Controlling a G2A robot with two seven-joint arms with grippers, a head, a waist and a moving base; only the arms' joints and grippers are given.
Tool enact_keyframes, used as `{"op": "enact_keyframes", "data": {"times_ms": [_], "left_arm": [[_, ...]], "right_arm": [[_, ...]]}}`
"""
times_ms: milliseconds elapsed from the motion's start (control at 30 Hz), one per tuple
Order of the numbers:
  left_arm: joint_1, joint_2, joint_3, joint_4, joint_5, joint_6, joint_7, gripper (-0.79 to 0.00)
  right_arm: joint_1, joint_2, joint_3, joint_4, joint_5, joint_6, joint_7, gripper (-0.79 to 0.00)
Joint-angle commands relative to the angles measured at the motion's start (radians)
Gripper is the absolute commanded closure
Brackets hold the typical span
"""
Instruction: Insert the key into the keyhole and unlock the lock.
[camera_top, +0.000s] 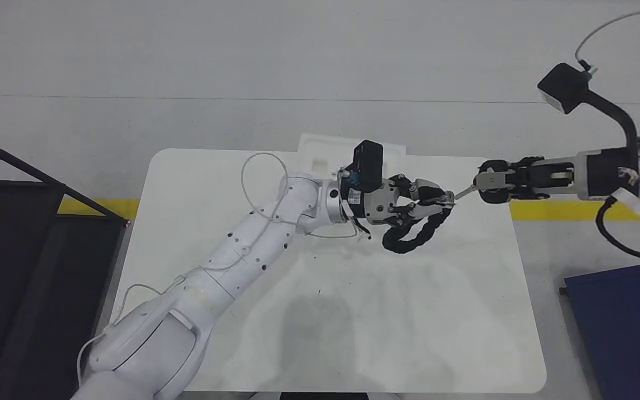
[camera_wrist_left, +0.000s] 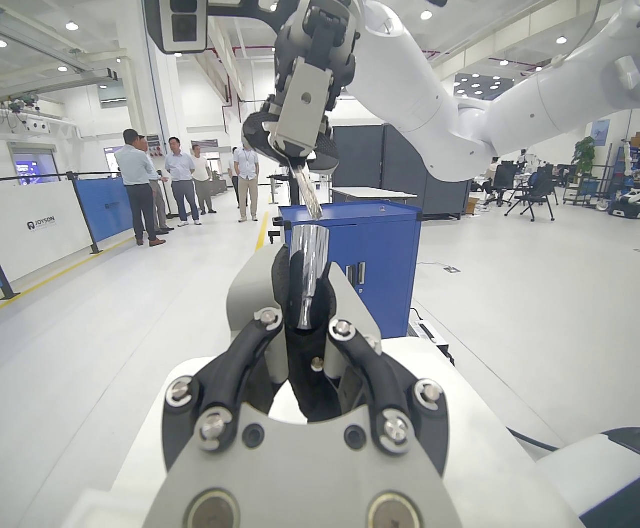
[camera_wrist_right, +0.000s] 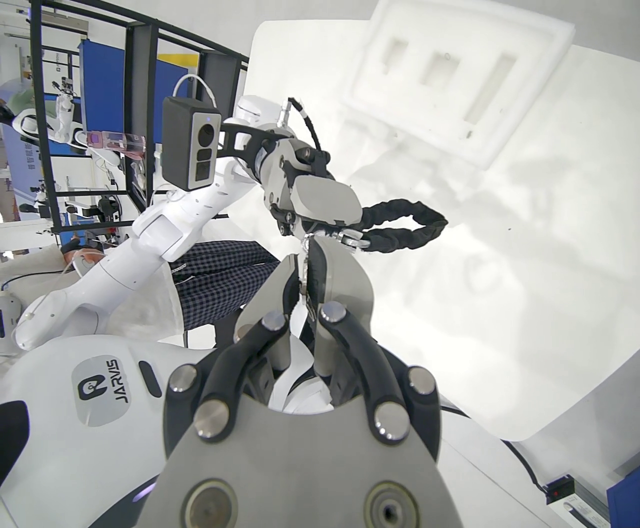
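Above the middle of the table, my left gripper (camera_top: 432, 195) (camera_wrist_left: 305, 265) is shut on the lock (camera_wrist_left: 307, 270), a chrome cylinder whose black-sleeved cable loop (camera_top: 412, 235) (camera_wrist_right: 405, 225) hangs below it. My right gripper (camera_top: 478, 186) (camera_wrist_right: 306, 260), coming in from the right, is shut on the key (camera_top: 462, 194) (camera_wrist_left: 311, 192). The key's blade points at the cylinder's end face and its tip sits right at it. I cannot tell whether the tip has gone into the keyhole. In the right wrist view the key's head (camera_wrist_right: 304, 272) is pinched between the pads.
A white foam tray (camera_top: 330, 150) (camera_wrist_right: 450, 75) with rectangular pockets lies at the table's back edge. The white table (camera_top: 450, 320) is bare below the grippers. A black frame (camera_top: 40, 230) stands at the left, a blue cabinet (camera_top: 605, 320) at the right.
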Motion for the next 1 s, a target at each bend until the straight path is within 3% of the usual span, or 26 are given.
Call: {"op": "enact_keyframes", "data": {"times_ms": [0,967], "left_arm": [[0.01,-0.004,-0.001,-0.005,-0.014,0.01,0.0,0.0],[0.079,-0.042,-0.043,-0.029,-0.043,0.059,-0.046,0.0]], "right_arm": [[0.003,0.001,0.002,-0.004,-0.002,0.002,-0.003,0.0],[0.005,0.017,0.002,-0.053,-0.062,0.003,-0.031,0.0]]}}
